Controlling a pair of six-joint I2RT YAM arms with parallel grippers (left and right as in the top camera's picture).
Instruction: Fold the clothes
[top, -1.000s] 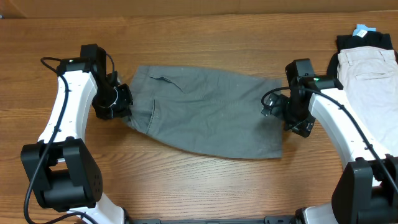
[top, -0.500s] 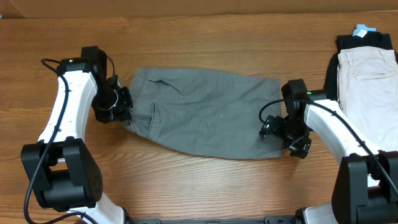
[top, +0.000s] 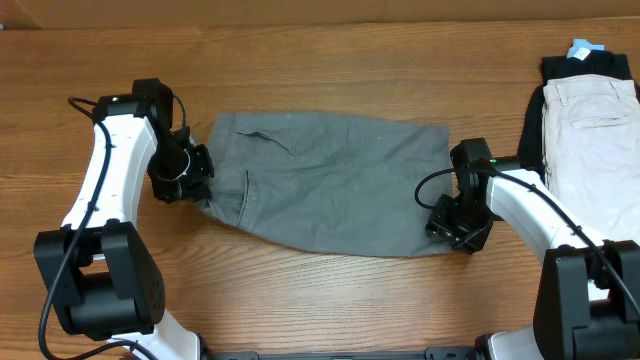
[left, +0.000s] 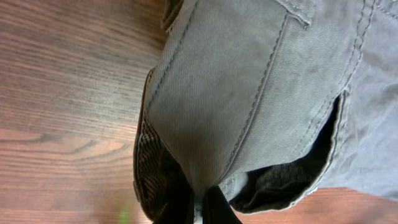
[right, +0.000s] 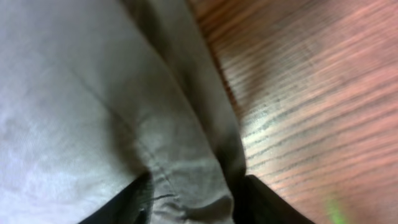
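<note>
Left end effector (left: 198, 210) was pinched shut on the waist-end edge of the grey shorts (top: 330, 190). Right end effector (right: 199, 202) sat at the opposite hem, near its front corner, fingers (right: 134, 202) spread with cloth bunched between them, not clamped. Shorts lay across mid-bench (top: 330, 300), left end held up. Beige garment (top: 592, 140) lay over a black one (top: 588, 66) at far right

I have the medium-grey cotton twill shorts (top: 330, 190) lying mid-way across the brown wooden table (top: 330, 60), left gripper (top: 198, 183) at their left end, right gripper (top: 448, 226) at their right end, folded beige and black clothes (top: 590, 130) at the far right edge.
</note>
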